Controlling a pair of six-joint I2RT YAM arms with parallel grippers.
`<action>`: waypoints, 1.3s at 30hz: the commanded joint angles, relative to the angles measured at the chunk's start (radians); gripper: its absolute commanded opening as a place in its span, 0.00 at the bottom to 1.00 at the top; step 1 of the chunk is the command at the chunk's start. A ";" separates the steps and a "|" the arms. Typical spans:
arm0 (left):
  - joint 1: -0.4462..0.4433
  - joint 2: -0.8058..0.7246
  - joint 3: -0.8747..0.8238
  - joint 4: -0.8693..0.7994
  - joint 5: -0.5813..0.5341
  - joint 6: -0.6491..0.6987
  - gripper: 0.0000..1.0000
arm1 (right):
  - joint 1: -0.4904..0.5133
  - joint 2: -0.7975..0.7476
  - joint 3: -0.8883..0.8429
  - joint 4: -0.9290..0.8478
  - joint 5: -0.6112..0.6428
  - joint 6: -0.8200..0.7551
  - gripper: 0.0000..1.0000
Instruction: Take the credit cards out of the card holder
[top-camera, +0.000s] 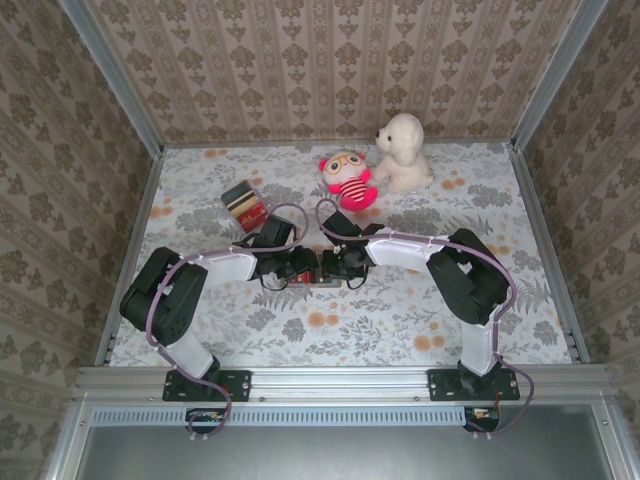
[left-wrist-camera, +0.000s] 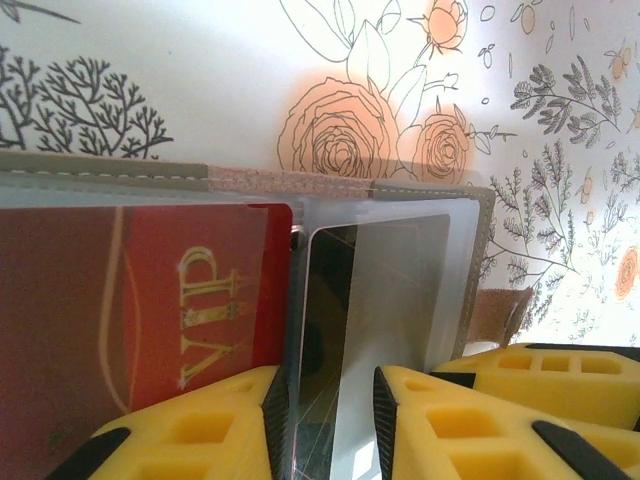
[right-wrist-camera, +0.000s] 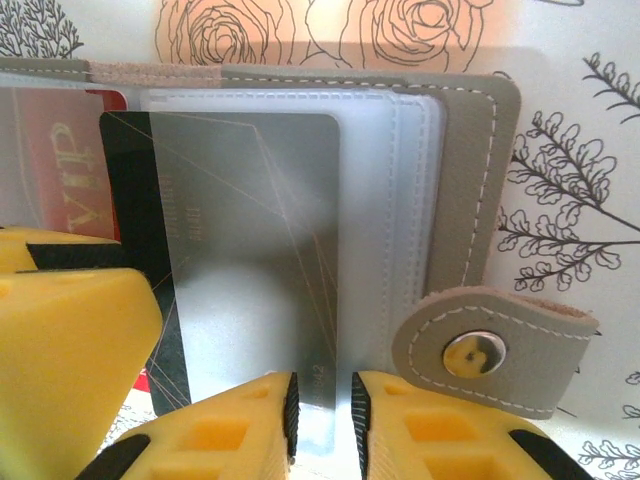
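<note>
Floral surface (top-camera: 420, 310) carries the open card holder (right-wrist-camera: 470, 180) between both arms. From the holder, a silver card (right-wrist-camera: 250, 250) points its long axis at the right gripper (right-wrist-camera: 322, 400). The card's near edge sits inside those narrowly parted jaws, but I cannot tell whether they grip it. The left gripper (left-wrist-camera: 330, 420) straddles the holder's centre leaves, jaws apart, hold unclear.

card holder (top-camera: 322, 283) mostly hidden beneath left end effector (top-camera: 304, 268) and right end effector (top-camera: 337, 265), red card (left-wrist-camera: 140, 300) cut off left

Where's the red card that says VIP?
In the left wrist view, the red card sits tucked in the open card holder, left of the silver card, just above the left claw.
</note>
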 joint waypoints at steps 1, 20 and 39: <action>0.010 0.023 -0.025 0.018 0.013 0.004 0.30 | -0.003 0.040 0.009 -0.030 -0.019 -0.011 0.27; 0.040 -0.019 -0.091 0.173 0.088 0.023 0.20 | -0.003 0.055 0.009 -0.032 -0.034 -0.015 0.25; 0.063 -0.113 -0.118 0.065 0.039 0.057 0.03 | -0.011 0.038 -0.015 -0.023 0.006 0.003 0.25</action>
